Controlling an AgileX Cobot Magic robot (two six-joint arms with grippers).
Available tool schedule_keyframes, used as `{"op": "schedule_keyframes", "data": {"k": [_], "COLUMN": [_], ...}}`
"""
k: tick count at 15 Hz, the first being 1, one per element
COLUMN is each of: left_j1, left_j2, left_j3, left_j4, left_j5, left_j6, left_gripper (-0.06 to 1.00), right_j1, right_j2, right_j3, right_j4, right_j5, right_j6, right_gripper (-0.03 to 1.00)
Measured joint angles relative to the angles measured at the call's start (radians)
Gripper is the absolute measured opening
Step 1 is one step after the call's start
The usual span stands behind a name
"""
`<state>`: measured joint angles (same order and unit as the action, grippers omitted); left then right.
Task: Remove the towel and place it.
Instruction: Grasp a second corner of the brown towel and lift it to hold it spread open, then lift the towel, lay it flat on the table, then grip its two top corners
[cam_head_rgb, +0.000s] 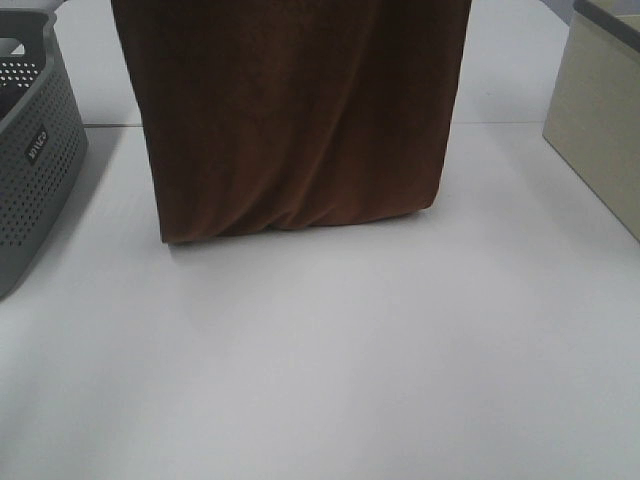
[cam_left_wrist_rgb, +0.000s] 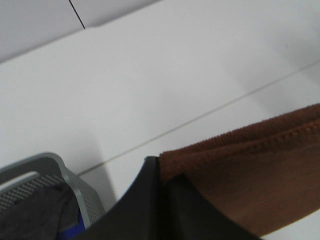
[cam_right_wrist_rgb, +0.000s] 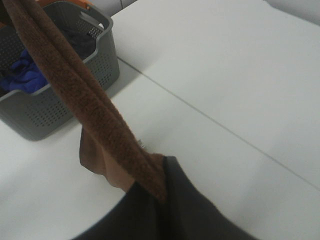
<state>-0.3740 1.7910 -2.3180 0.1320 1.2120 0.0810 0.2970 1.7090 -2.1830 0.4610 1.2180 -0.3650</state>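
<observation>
The dark brown towel (cam_head_rgb: 295, 110) hangs as a wide sheet from above the top of the exterior high view. Its lower edge hangs free above the white table (cam_head_rgb: 330, 360). Neither gripper shows in that view. In the left wrist view my left gripper (cam_left_wrist_rgb: 160, 172) is shut on a top corner of the towel (cam_left_wrist_rgb: 250, 170). In the right wrist view my right gripper (cam_right_wrist_rgb: 161, 180) is shut on the other corner, and the towel's edge (cam_right_wrist_rgb: 75, 85) stretches taut away from it. A bit of the white tag shows at the towel's edge near my right gripper.
A grey perforated basket (cam_head_rgb: 35, 150) stands at the table's left edge; it holds dark and blue cloth (cam_right_wrist_rgb: 22, 75) and also shows in the left wrist view (cam_left_wrist_rgb: 55, 185). A beige box (cam_head_rgb: 600, 120) stands at the right. A seam (cam_head_rgb: 540, 123) crosses the table.
</observation>
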Motion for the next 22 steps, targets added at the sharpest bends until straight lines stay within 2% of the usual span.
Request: {"op": "schedule_keyframes", "data": {"k": [5,7,9,13,16,22], "left_j1": [-0.002,-0.008,-0.011,-0.011,-0.011,-0.015], "left_j2": [-0.242,-0.313,-0.421,-0.575,-0.649,-0.741], "left_j3": [0.459,0.554,0.683,0.839,1.001,1.368], "left_j4": [-0.074,-0.106,-0.164,-0.278,-0.343,-0.533], "left_j5": [-0.004,-0.016,-0.029,-0.031,-0.037,-0.049], "left_j6": [-0.028,-0.025,0.014,0.088,0.098,0.126], "left_gripper": [0.0,0.0,0.0,0.0,0.0,0.0], "right_j1": [0.003,0.005,0.005,0.008,0.008,0.008], "right_j2": [-0.16,-0.218,-0.302,-0.439,-0.543,-0.727], "right_j3": [0.31,0.373,0.461,0.661,0.819,1.188], "right_j4": [0.018,0.019,0.017,0.023,0.042,0.055], "right_j5": [0.0,0.0,0.0,0.0,-0.002,-0.003], "right_j6": [0.011,0.032,0.037,0.059,0.063,0.063], "right_gripper": [0.01,0.01,0.01,0.01,0.01,0.01]}}
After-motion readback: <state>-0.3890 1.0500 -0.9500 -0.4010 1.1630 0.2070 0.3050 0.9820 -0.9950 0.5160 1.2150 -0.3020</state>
